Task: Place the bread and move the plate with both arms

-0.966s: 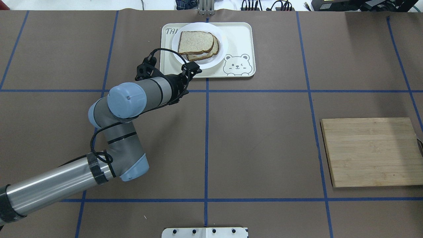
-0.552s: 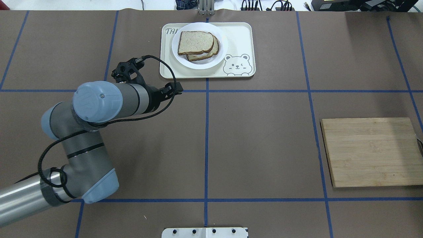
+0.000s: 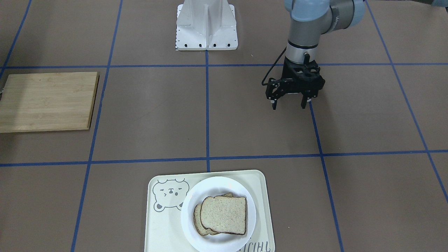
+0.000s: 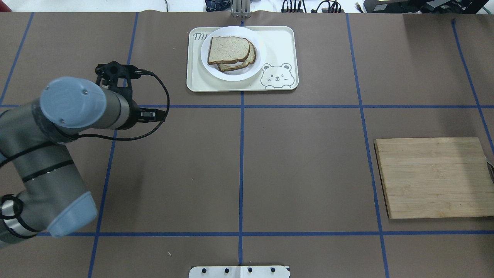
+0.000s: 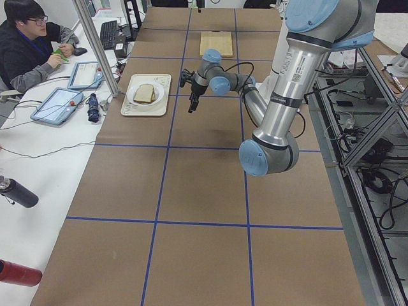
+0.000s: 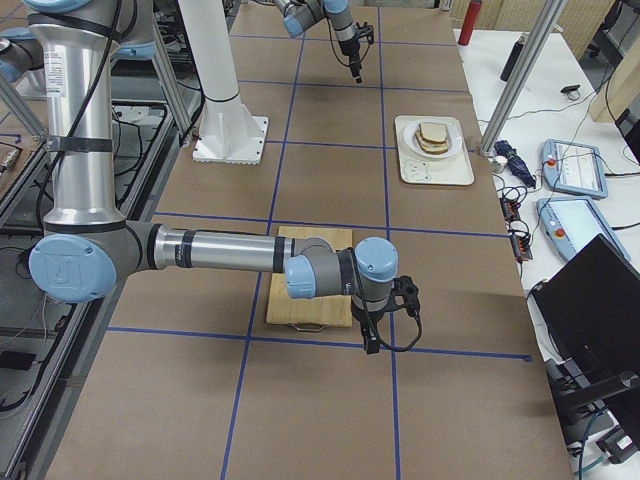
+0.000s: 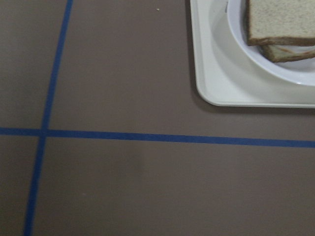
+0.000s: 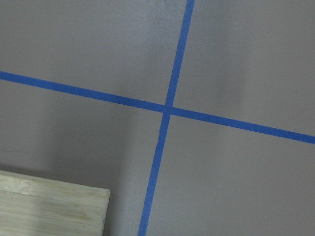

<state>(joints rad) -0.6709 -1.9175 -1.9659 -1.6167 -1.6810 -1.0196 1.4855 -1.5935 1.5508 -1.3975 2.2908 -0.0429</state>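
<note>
The plain bread (image 4: 227,49) lies on top of another slice on the white plate (image 4: 259,50), which stands on the cream bear tray (image 4: 278,42). The front view shows bread (image 3: 224,214), plate (image 3: 217,183) and tray (image 3: 164,224). My left gripper (image 3: 288,104) is open and empty, hanging above the bare table well away from the tray. The left wrist view shows the bread (image 7: 280,22), plate (image 7: 275,69) and tray corner (image 7: 211,73) at its top right. My right gripper (image 6: 372,338) shows in the exterior right view, beside the cutting board; I cannot tell whether it is open.
A wooden cutting board (image 4: 432,177) lies at the right of the table; it also shows in the front view (image 3: 47,101), and its corner shows in the right wrist view (image 8: 49,206). Blue tape lines cross the brown table cover. An operator (image 5: 29,44) sits beyond the tray side.
My left arm has drawn back from the tray's near left corner, moving left across the table. The bread, plate and tray have not moved.
</note>
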